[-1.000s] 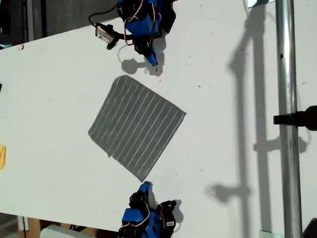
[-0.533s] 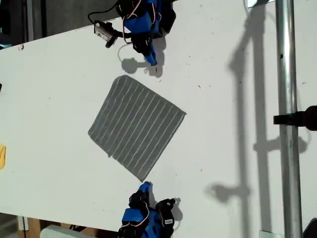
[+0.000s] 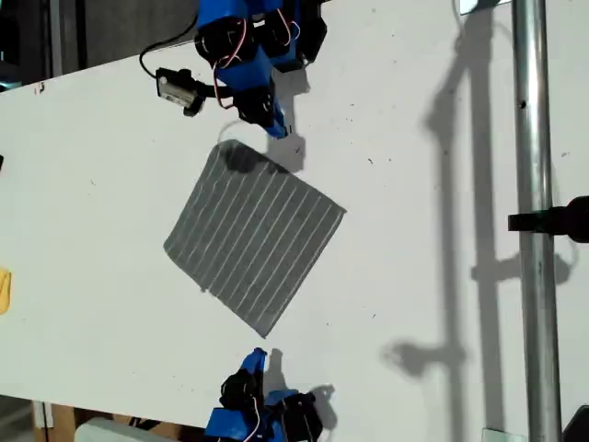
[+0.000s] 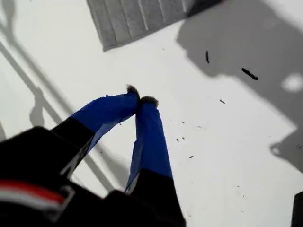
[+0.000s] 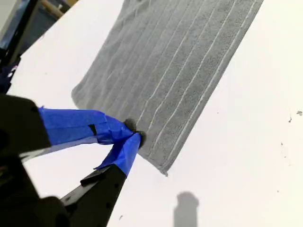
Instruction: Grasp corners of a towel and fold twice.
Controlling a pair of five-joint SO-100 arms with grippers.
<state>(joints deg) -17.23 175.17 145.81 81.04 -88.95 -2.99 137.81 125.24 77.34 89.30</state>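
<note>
The towel (image 3: 253, 239) lies flat and unfolded mid-tabletop (image 3: 92, 138), set diamond-wise between the arms, as the first pincer (image 4: 142, 100) and second pincer (image 5: 134, 131) hover by opposite corners (image 3: 264, 328), both pinched closed on nothing, apparently lining up their grasps.

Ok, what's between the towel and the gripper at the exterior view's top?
Only bare white table lies between my first gripper and the towel, as the first wrist view shows.

My second gripper (image 5: 135, 132) — tips together — over the towel (image 5: 175, 71) near its corner (image 5: 163, 171).
</note>
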